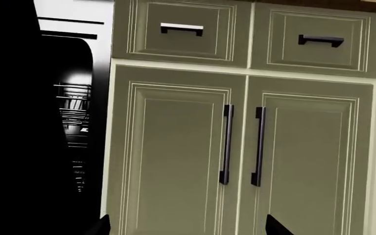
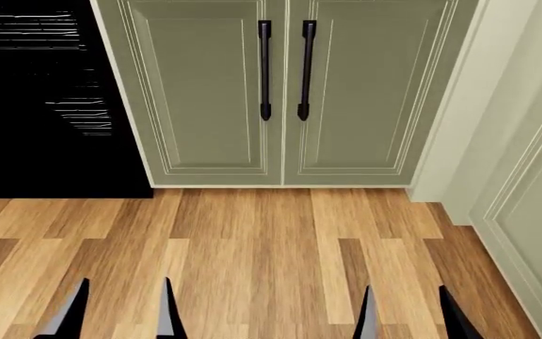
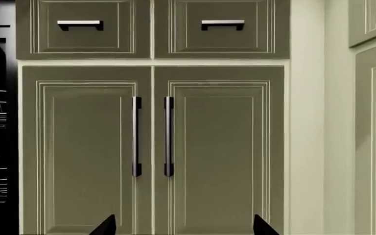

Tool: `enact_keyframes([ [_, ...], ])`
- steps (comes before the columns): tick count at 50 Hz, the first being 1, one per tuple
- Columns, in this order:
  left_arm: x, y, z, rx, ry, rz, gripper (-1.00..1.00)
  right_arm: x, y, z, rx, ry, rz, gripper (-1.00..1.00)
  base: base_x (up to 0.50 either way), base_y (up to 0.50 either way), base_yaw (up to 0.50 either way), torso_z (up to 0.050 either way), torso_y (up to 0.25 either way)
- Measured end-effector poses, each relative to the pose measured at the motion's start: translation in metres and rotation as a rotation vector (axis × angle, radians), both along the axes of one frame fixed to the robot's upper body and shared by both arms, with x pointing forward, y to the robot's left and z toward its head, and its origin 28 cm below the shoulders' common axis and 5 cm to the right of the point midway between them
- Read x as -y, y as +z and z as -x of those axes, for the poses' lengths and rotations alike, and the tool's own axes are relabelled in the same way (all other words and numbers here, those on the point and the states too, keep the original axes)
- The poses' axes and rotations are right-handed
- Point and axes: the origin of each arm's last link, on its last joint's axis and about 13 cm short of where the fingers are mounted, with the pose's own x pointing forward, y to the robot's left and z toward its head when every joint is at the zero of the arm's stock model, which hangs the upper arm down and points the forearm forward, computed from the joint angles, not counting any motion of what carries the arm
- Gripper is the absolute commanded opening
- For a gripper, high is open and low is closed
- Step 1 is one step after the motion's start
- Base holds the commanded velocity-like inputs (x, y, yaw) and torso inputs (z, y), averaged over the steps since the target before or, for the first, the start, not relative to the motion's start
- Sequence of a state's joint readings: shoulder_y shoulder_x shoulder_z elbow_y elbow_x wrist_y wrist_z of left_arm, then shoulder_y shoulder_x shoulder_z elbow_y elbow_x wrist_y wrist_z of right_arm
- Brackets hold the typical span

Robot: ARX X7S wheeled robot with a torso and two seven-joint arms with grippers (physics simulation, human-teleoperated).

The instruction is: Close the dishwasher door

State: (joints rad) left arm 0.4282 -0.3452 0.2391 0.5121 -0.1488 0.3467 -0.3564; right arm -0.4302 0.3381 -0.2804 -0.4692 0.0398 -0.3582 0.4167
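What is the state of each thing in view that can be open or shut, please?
dishwasher door: open, racks visible inside the machine.
cabinet doors: both shut.
drawers: both shut.
left end effector: open, holding nothing.
right end effector: open, holding nothing.

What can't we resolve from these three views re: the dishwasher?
- Dishwasher door: left wrist view shows a black mass with rack wires inside, cut off by the frame edge; handle unseen.
- Dishwasher racks: head view, faint lines in darkness; door angle unreadable.
- Left gripper, right gripper: only fingertips show, apart.
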Motion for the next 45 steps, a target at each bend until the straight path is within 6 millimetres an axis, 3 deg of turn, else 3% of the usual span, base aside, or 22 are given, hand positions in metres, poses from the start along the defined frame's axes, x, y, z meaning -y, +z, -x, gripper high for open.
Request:
enact_keyframes([
  [45, -0.0018, -0.0035, -0.0019, 0.011, 0.000, 0.014, 1.00, -0.0002, 0.0000, -0.0003, -0.006, -0.003, 0.008, 1.00, 0.00, 0.49, 0.00, 0.000, 0.000],
])
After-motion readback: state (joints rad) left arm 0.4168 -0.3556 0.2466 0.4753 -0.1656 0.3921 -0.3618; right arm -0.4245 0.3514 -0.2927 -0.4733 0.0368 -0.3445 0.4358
